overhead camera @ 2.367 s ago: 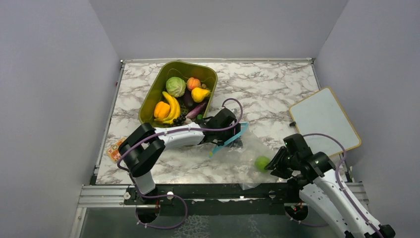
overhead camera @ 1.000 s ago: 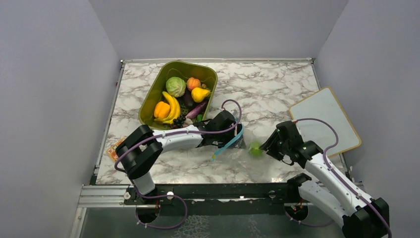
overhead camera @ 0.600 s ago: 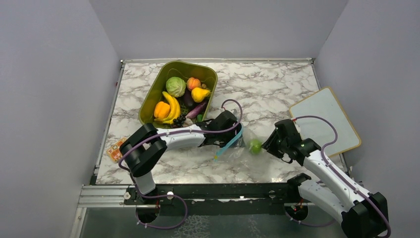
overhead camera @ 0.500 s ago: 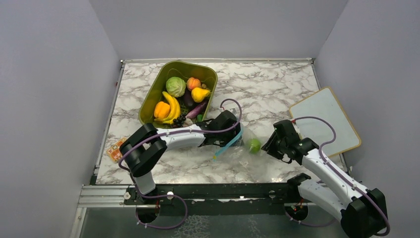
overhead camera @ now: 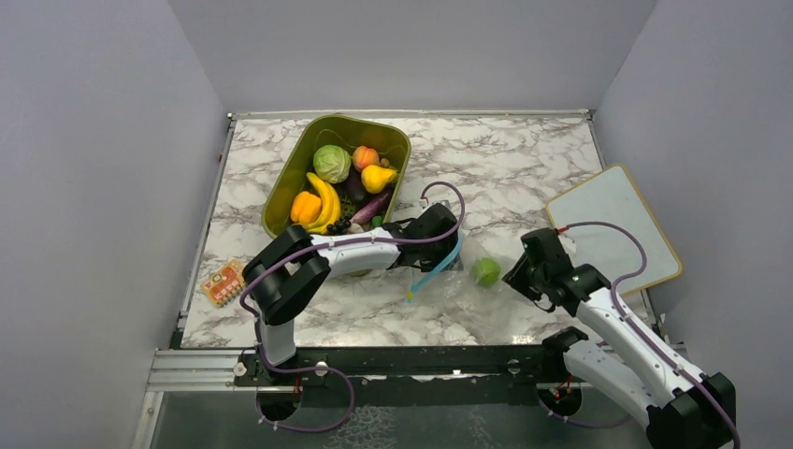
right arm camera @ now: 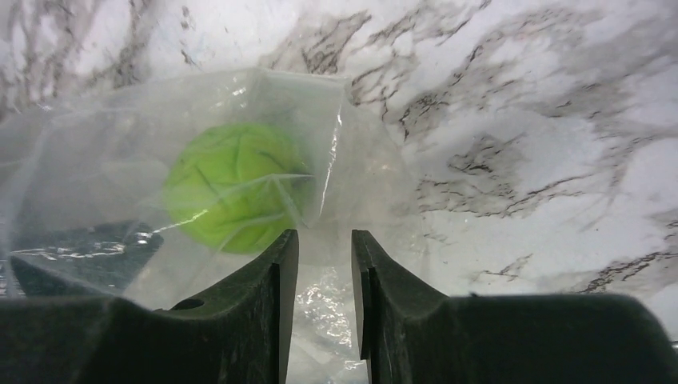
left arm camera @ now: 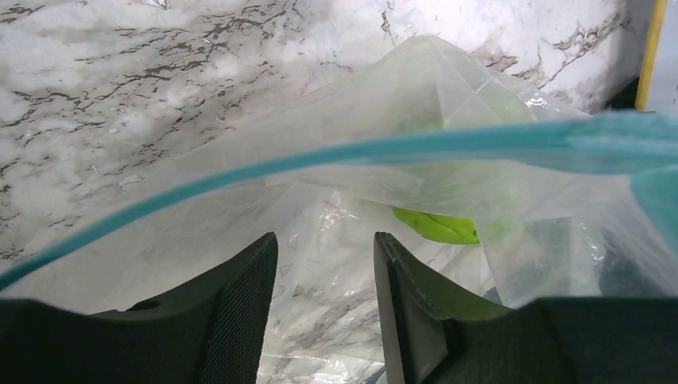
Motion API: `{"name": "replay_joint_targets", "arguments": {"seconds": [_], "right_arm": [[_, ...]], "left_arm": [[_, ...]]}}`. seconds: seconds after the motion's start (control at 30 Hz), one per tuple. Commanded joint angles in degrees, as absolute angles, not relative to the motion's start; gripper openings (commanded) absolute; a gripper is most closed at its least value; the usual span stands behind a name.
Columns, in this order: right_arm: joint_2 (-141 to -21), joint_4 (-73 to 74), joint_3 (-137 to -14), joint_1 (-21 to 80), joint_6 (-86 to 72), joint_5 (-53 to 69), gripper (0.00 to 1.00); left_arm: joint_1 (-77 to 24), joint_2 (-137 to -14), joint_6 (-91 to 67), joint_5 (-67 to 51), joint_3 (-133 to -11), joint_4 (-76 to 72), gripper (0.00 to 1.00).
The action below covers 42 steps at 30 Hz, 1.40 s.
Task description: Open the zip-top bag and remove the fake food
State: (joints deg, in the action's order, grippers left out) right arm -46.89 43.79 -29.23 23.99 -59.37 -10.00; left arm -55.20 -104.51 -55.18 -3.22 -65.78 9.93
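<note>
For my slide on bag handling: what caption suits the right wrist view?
Right gripper, jaws narrowly parted, over the clear zip-top bag holding a green fake food ball.

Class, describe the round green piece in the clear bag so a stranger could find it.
On the white marbled table, look right of the olive-green plastic tub to the crinkly clear bag with a teal zipper strip. Inside lies a small lime-green ball, the only round toy food outside the tub and brighter than the tub's pale cabbage.
</note>
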Motion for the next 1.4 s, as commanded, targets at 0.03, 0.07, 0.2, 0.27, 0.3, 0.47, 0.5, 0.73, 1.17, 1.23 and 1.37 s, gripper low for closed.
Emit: {"name": "replay_joint_targets", "arguments": {"seconds": [0.03,0.07,0.2,0.27,0.3,0.47,0.5,0.73,1.17,1.23,1.37], "right_arm": [[-43.49,45.32,-33.55,23.91,-63.12,-20.88,0.31],[-43.59,44.11,-33.49,23.91,-62.78,-21.32,0.31],[-47.13,41.9,-33.02,23.88,-61.4,-20.59,0.31],[-49.98,38.49,-30.89,23.91,-59.73,-16.73,0.31],[-51.48,35.84,-29.46,23.91,-58.63,-14.06,0.31],[-58.7,31.27,-25.42,23.91,-57.76,-7.51,0.3],[-59.09,31.2,-25.36,23.91,-57.42,-7.43,0.3],[-56.14,33.05,-26.89,23.91,-54.49,-7.3,0.3],[-54.15,35.48,-35.54,23.91,-53.54,-16.27,0.3],[-58.13,34.83,-35.59,23.91,-54.22,-17.89,0.3],[-65.41,29.0,-34.23,23.76,-50.82,-12.63,0.3]], "left_arm": [[-55.31,-104.42,-55.01,-2.18,-65.99,8.87,0.5],[-55.29,-104.45,-55.02,-2.33,-65.93,8.81,0.5],[-55.28,-104.68,-54.76,-2.59,-66.06,8.72,0.5],[-55.29,-104.61,-54.92,-2.66,-65.66,8.15,0.5],[-55.28,-104.75,-55.01,-3.05,-65.58,7.62,0.51],[-55.29,-105.13,-55.25,-4.35,-65.38,6.17,0.57],[-55.28,-104.98,-55.34,-4.2,-65.13,6.12,0.59],[-55.28,-103.65,-55.94,-2.89,-63.81,4.9,0.7],[-55.29,-103.17,-57.85,-3.61,-62.67,1.67,0.73],[-55.3,-103.21,-58.2,-3.72,-62.3,1.02,0.74],[-55.28,-103.15,-58.83,-3.93,-61.56,-0.43,0.75]]}}
